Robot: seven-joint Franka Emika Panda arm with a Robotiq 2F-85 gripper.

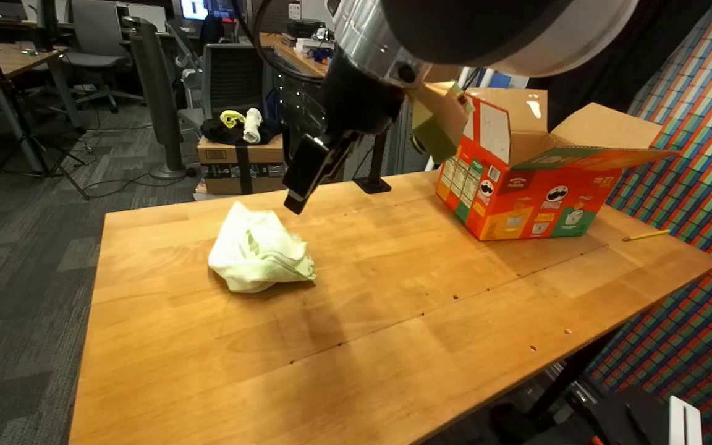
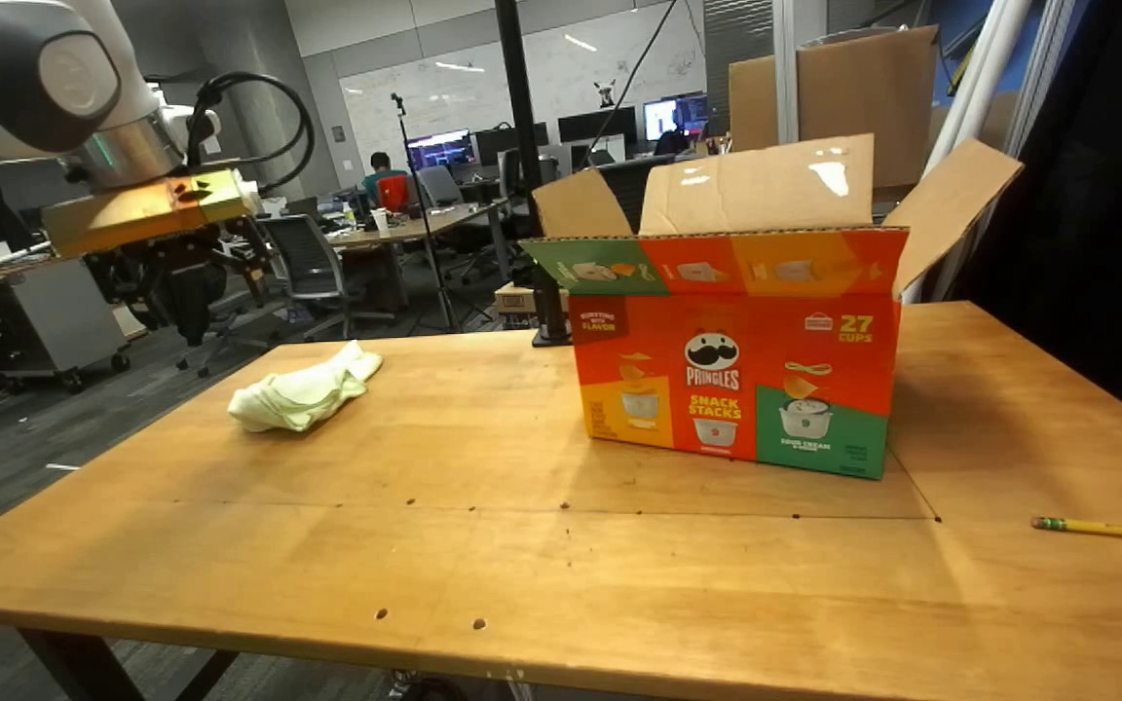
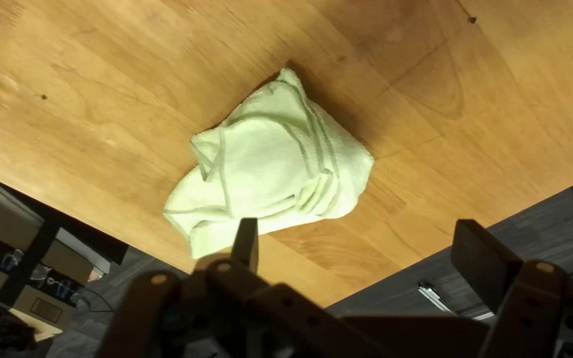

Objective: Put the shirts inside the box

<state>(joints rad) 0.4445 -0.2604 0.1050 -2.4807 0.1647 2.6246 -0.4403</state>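
On the tan wooden tabletop (image 1: 393, 266), a crumpled pale yellow-green cloth (image 3: 271, 159) is seen near one end, outside and well apart from the red, orange and green cardboard box (image 2: 717, 341) (printed with the Pringles name). The box's brown-lined flaps (image 2: 756, 190) are spread, its top being left open. The black two-fingered gripper (image 3: 358, 238) is held raised, higher than the cloth and apart from it; in the wrist view its fingers (image 3: 483, 263) are seen parted, with a wide gap between them. Near the box, a slim yellow pencil (image 2: 1111, 529) is laid on the tabletop.
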